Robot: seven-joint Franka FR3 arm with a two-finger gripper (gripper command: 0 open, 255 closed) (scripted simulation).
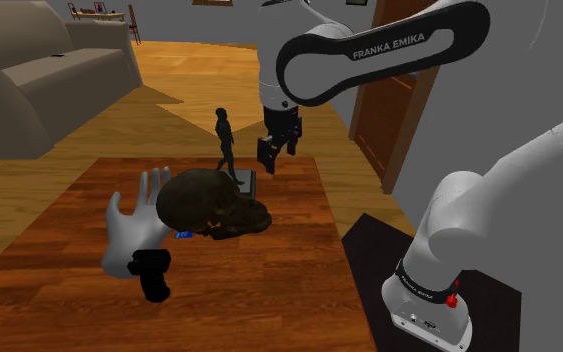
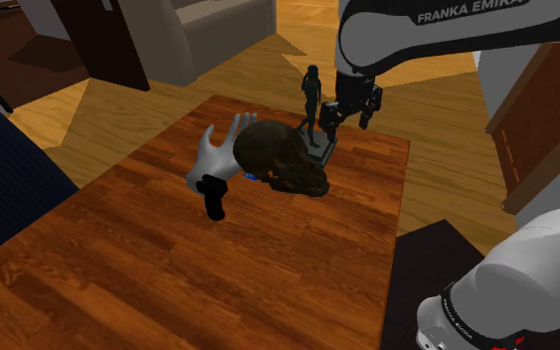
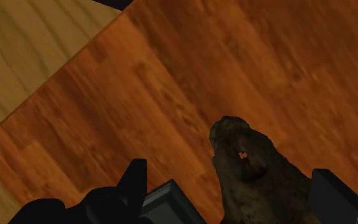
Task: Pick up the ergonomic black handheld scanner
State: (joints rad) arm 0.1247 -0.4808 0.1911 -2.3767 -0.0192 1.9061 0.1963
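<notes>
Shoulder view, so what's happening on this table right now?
The white arm has its end effector hanging open over the far end of the table. It is close to the figurine and a brown lump, and it holds nothing. The scanner sits untouched beside a white hand model, toward the shoulder view's lower left, apart from the end effector.

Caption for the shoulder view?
Open tool hovers beside a dark figurine, away from the black scanner by a white glove.
</notes>
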